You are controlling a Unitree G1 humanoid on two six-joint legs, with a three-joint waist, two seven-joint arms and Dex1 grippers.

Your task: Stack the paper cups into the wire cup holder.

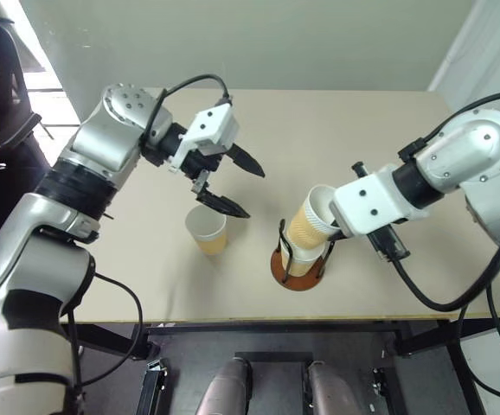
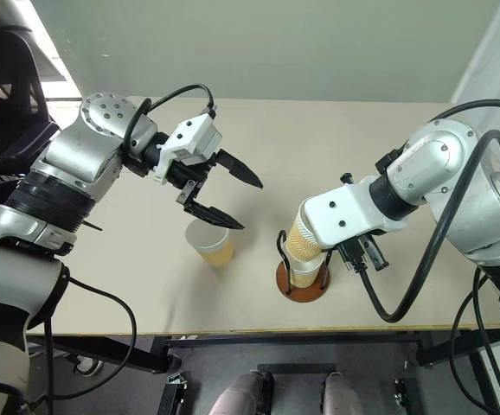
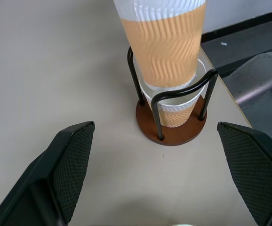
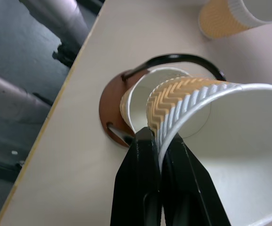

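We find no readable text, label, brand, number or sign anywhere in these views.

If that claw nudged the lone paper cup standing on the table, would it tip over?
Probably: the tan ribbed paper cup looks empty, so likely light, and stands on its narrow end. Its thin wall would likely dent; the open left claw hovers above it.
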